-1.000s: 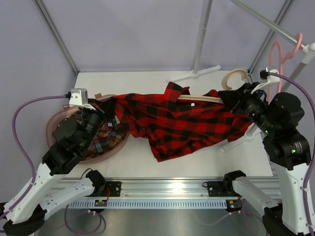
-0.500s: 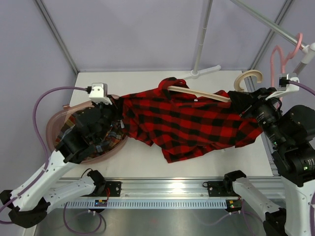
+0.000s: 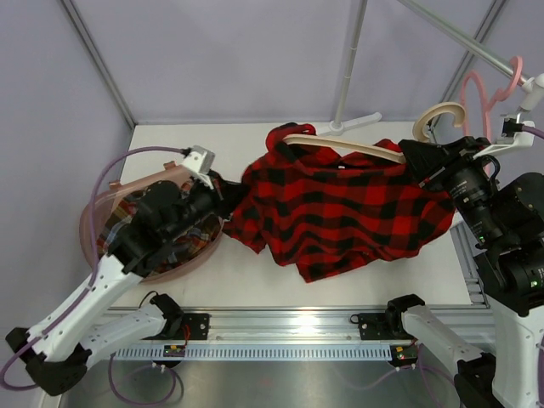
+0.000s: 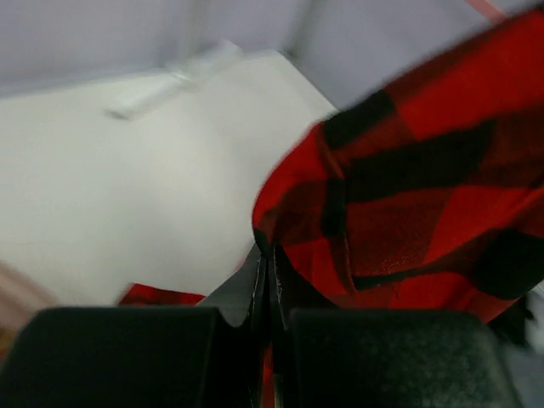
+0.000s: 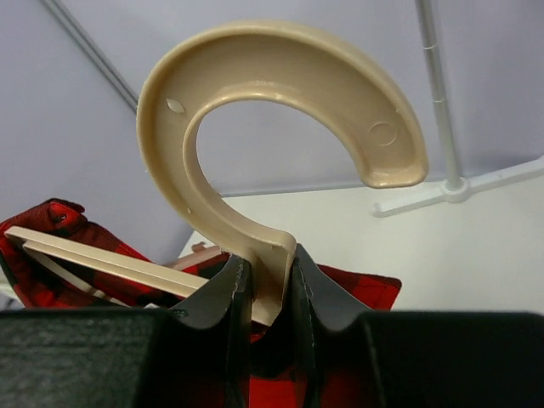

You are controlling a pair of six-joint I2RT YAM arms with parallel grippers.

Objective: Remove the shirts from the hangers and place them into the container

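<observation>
The red-and-black shirt (image 3: pixel 348 208) hangs spread over the table on the beige hanger (image 3: pixel 357 146). My right gripper (image 3: pixel 418 157) is shut on the hanger's neck, just below its hook (image 5: pixel 280 93), as the right wrist view shows (image 5: pixel 265 285). At the shirt's left end, my left gripper (image 3: pixel 231 191) is shut on a fold of the red cloth (image 4: pixel 425 195), its jaws pressed together (image 4: pixel 265 272). The container (image 3: pixel 93 223) sits at the left with the multicolour plaid shirt (image 3: pixel 191 242) inside. The pink hanger (image 3: pixel 484 89) hangs at the upper right.
A grey rack pole (image 3: pixel 350 59) rises from its white foot (image 3: pixel 340 127) at the back of the table. A slanted rack bar (image 3: pixel 450 34) crosses the upper right corner. The metal rail (image 3: pixel 280 327) holding the arm bases runs along the near edge.
Both arms have moved right. The hanger and red-and-black shirt shifted right with them, away from the container. My left gripper came out over the container's rim, still holding the cloth.
</observation>
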